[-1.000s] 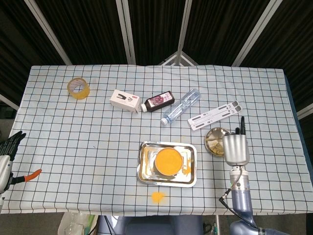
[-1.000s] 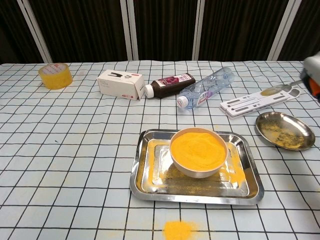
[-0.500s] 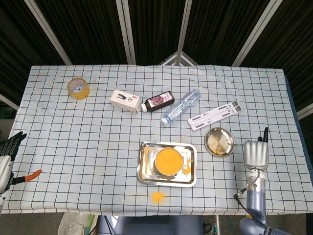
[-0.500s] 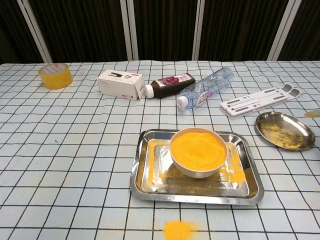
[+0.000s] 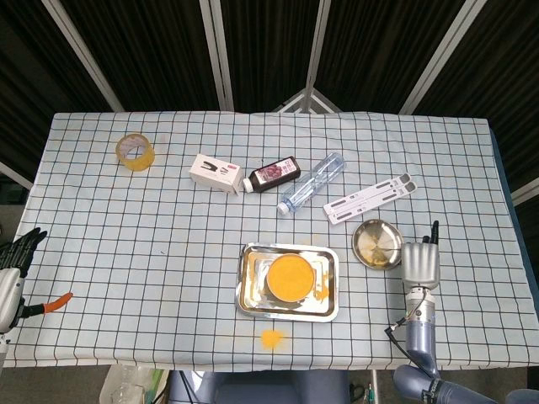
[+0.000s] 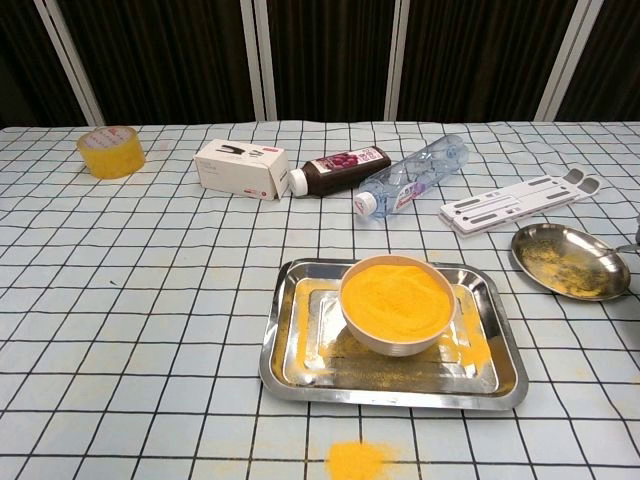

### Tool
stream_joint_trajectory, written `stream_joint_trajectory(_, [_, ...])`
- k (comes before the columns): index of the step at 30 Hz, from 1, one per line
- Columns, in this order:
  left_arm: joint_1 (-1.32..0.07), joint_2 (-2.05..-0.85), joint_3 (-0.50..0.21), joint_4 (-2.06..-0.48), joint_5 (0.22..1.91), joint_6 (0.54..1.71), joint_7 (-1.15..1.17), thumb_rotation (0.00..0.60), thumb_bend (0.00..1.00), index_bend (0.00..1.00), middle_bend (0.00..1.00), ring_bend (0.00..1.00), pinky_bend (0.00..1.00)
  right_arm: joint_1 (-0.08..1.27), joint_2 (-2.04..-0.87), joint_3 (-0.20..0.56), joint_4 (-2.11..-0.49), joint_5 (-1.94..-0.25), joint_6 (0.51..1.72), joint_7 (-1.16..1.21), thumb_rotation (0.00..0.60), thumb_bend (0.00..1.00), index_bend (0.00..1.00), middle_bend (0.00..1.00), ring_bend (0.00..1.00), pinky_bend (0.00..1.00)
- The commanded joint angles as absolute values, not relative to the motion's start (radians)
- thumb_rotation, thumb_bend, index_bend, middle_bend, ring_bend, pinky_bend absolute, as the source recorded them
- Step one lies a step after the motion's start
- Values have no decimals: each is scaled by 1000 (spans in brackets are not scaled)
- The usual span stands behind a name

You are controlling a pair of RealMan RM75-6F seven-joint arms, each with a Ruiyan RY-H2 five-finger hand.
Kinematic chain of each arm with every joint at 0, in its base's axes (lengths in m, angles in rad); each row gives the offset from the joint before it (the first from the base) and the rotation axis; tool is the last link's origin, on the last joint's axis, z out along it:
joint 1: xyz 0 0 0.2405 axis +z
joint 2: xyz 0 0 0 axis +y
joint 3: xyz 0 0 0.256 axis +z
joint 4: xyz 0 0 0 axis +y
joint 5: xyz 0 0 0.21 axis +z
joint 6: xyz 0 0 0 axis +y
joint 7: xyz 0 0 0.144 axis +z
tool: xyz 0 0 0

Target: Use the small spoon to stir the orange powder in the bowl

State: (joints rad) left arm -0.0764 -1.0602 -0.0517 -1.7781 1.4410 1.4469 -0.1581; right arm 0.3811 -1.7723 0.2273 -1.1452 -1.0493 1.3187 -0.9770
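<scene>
Where it sits in the middle of the steel tray [image 6: 503, 372], the bowl [image 6: 397, 305] is heaped level with bright orange powder [image 6: 396, 295] — more powder dusts the tray floor. The small spoon cannot be made out in either view. Only the head view shows the hands: the right hand [image 5: 420, 261] just right of the small round dish [image 5: 376, 244], one finger raised, the rest curled — whether it holds anything, I cannot tell; the left hand [image 5: 17, 252] far left of the tray, fingers spread.
</scene>
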Motion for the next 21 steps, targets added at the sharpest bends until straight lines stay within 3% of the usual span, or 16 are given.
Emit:
stream_joint_trajectory(1, [-77, -1060, -52, -1779, 1441, 1445, -160, 600, 0, 0, 0, 0, 0, 403, -1795, 240, -1109, -1039, 1304, -979, 600, 980, 885, 715, 395, 0])
stream_joint_trajectory(5, [-78, -1059, -52, -1778, 1441, 1444, -162, 600, 0, 0, 0, 0, 0, 417, -1824, 248, -1063, -1024, 1295, -979, 600, 977, 783, 668, 390, 0])
stream_joint_trajectory(8, [-78, -1057, -52, -1779, 1440, 1443, -163, 600, 0, 0, 0, 0, 0, 422, -1840, 250, -1042, -1015, 1289, -979, 600, 893, 590, 525, 319, 0])
stream_joint_trajectory(13, [-80, -1053, -49, -1782, 1434, 1432, -159, 600, 0, 0, 0, 0, 0, 425, -1855, 254, -1028, -999, 1299, -999, 600, 696, 237, 300, 110, 0])
stream_joint_trajectory(17, [-80, -1053, -48, -1784, 1434, 1433, -153, 600, 0, 0, 0, 0, 0, 425, -1849, 260, -1043, -988, 1310, -1011, 600, 622, 43, 153, 3, 0])
stream_joint_trajectory(21, [-80, -1054, -48, -1785, 1434, 1432, -149, 600, 0, 0, 0, 0, 0, 421, -1833, 260, -1070, -988, 1326, -1015, 600, 578, 0, 64, 0, 0])
